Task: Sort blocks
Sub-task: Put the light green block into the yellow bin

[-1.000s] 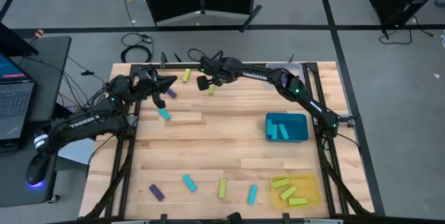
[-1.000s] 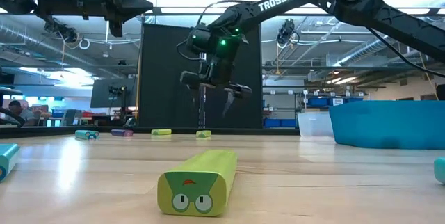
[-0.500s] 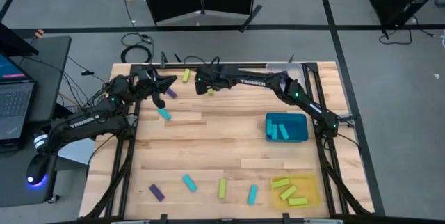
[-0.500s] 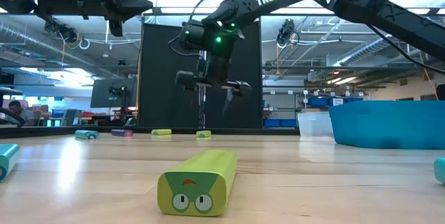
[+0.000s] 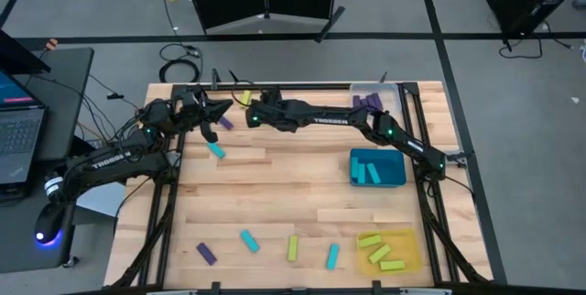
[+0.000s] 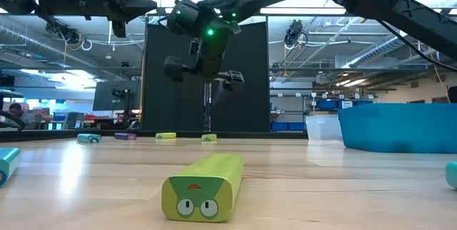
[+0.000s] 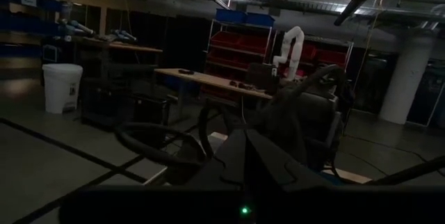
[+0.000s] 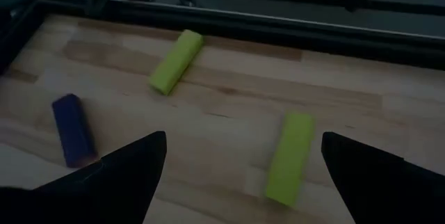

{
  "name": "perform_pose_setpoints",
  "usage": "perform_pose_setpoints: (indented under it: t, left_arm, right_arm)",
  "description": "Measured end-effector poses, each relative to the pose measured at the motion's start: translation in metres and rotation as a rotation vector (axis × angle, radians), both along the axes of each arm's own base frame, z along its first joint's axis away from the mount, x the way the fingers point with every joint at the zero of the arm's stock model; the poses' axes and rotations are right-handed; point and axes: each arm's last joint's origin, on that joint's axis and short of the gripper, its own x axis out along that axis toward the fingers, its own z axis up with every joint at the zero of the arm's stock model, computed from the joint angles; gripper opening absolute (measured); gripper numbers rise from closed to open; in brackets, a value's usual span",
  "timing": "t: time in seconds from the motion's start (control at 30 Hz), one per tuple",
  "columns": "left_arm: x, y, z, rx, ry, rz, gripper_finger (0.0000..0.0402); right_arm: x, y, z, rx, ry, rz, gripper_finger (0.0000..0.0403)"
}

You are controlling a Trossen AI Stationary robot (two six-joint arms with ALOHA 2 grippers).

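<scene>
The wooden table [image 5: 302, 185] carries the scattered blocks, a teal tray [image 5: 377, 168] with cyan blocks, a yellow tray [image 5: 392, 250] with yellow-green blocks, and a clear tray [image 5: 374, 101] holding purple ones, all three well to the side of the right gripper [image 5: 254, 114] along its own arm. That gripper hangs above the table's far edge with its fingers spread wide and nothing between them. Under it lie two yellow-green blocks: one [image 8: 289, 156] between the finger lines, the other [image 8: 176, 60] farther ahead near the table's rim. A dark purple block [image 8: 73, 129] lies just beside its one finger. The left gripper [image 5: 224, 107] is held in the air close by the right one, fingers pressed together and empty; a cyan block [image 5: 216, 151] lies near it. More blocks lie at the near edge, well away from both, among them a yellow-green block with cartoon eyes [image 6: 203, 186].
</scene>
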Motion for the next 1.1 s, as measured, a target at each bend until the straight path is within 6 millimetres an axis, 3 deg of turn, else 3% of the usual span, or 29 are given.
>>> perform_pose_setpoints:
  t: [0.23, 0.37, 0.53, 0.8, 0.93, 1.1]
  left_arm:
    - [0.0, 0.0, -0.001, -0.005, 0.009, -0.007, 0.0015]
    - [0.001, -0.001, -0.001, -0.004, 0.013, -0.025, 0.0015]
    - [0.001, -0.001, -0.003, -0.01, 0.025, -0.032, 0.0015]
    - [0.001, 0.001, -0.003, 0.007, 0.033, -0.022, 0.0015]
    - [0.001, 0.001, -0.003, 0.018, 0.04, -0.016, 0.0015]
    - [0.001, 0.001, -0.004, 0.012, 0.05, -0.016, 0.0015]
  right_arm:
    - [0.017, -0.005, -0.048, -0.018, -0.01, 0.013, 0.0394]
    - [0.03, 0.002, -0.055, -0.091, -0.085, 0.016, 0.0394]
    - [0.023, 0.006, -0.074, -0.079, -0.018, -0.072, 0.0394]
    - [0.017, 0.004, -0.076, -0.074, 0.017, -0.117, 0.0394]
    - [0.026, 0.012, -0.07, -0.147, -0.03, -0.085, 0.0394]
    - [0.021, 0.015, -0.073, -0.157, 0.033, -0.102, 0.0394]
